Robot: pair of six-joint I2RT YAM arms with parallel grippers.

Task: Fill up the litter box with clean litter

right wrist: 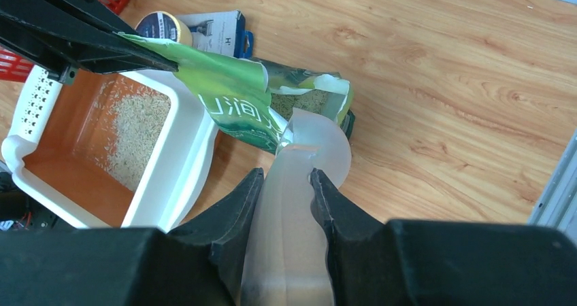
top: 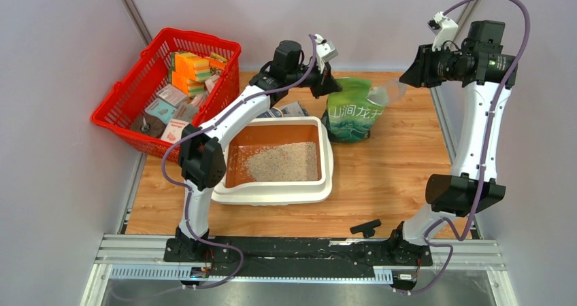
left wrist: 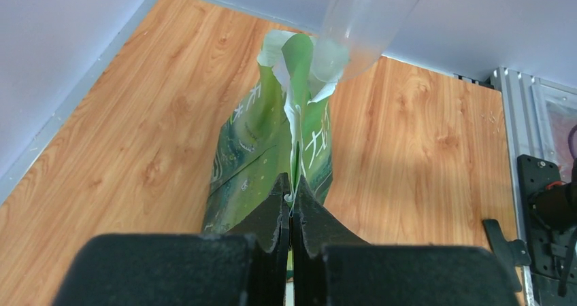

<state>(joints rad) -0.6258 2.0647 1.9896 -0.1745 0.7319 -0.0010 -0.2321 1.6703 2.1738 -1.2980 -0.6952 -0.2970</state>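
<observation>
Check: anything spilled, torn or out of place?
The dark green printed bag has a ragged torn mouth, pinched by the left gripper. A small black T-shaped part lies loose by the right arm's base.

top: high over table point(top: 381, 177) near edge, looking down, far | wrists: close, angled down | all share: green bag point(top: 350, 112)

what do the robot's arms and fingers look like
The left arm and right arm match: white links between chunky black joints, a purple cable looping along each. Their fingers are black, wedge-shaped, grainy and matte.
</observation>
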